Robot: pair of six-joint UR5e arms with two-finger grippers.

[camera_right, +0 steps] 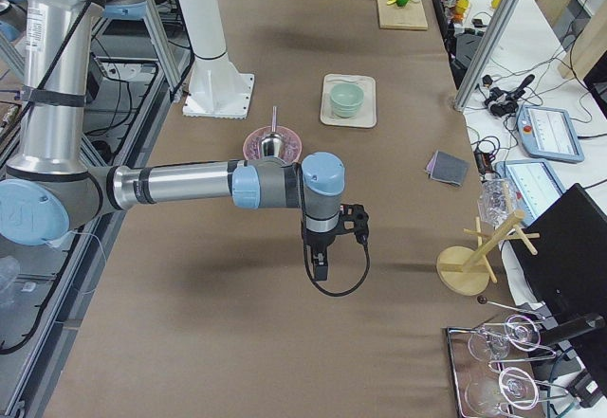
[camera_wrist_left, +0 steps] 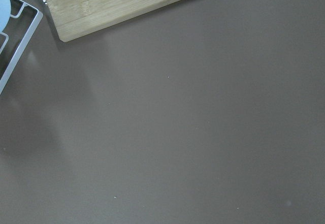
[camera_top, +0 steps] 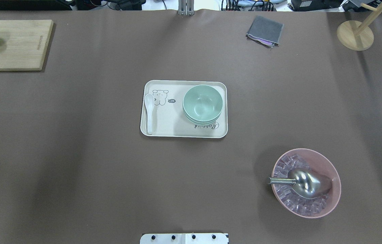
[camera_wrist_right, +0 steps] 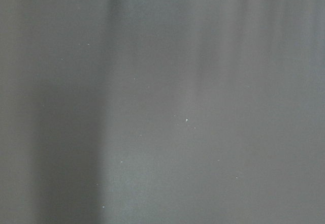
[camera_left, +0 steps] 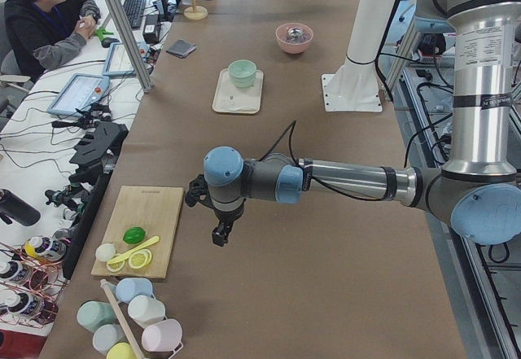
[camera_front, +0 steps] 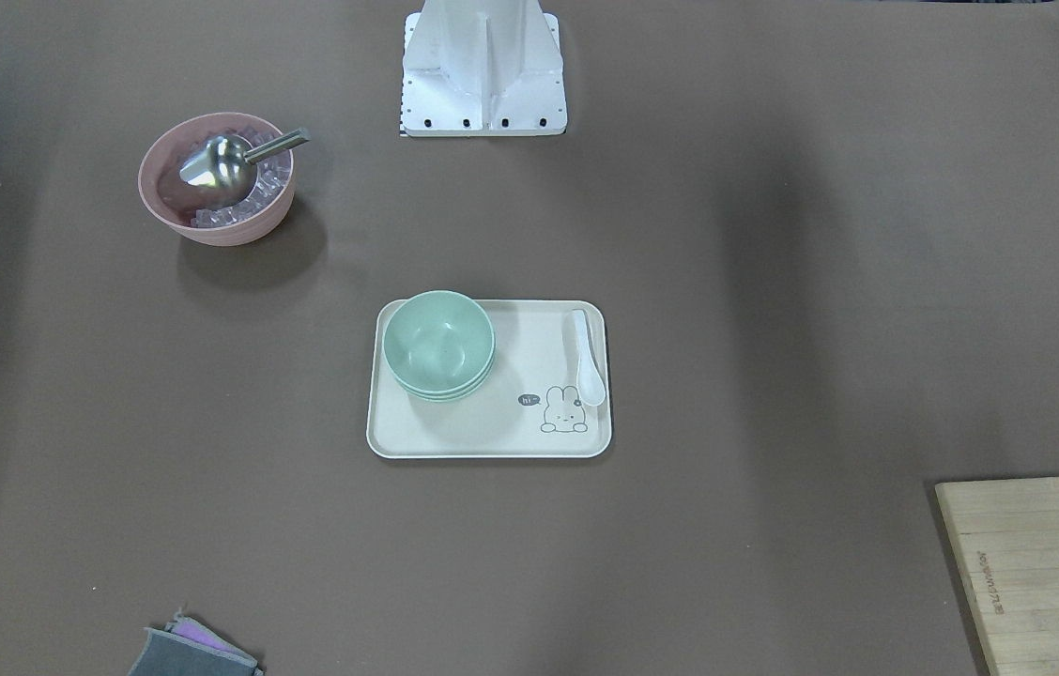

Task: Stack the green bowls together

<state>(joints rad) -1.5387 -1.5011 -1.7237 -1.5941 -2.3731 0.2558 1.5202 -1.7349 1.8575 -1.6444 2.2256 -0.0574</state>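
The green bowls (camera_front: 438, 345) sit nested in one stack on the cream tray (camera_front: 492, 443), at its robot's-right end, also seen from overhead (camera_top: 203, 103) on the tray (camera_top: 177, 131). Neither arm reaches into the overhead or front views. My left gripper (camera_left: 220, 235) hangs over bare table beside the cutting board, far from the bowls (camera_left: 242, 72). My right gripper (camera_right: 320, 268) hangs over bare table at the other end, past the pink bowl, far from the stack (camera_right: 346, 98). I cannot tell whether either gripper is open or shut. The right wrist view shows only table.
A pink bowl (camera_top: 306, 183) holds ice cubes and a metal scoop. A white spoon (camera_top: 149, 112) lies on the tray. A wooden cutting board (camera_top: 11, 44) carries lime and lemon pieces. A grey cloth (camera_top: 264, 30) and a wooden rack (camera_top: 355, 34) sit at the far edge.
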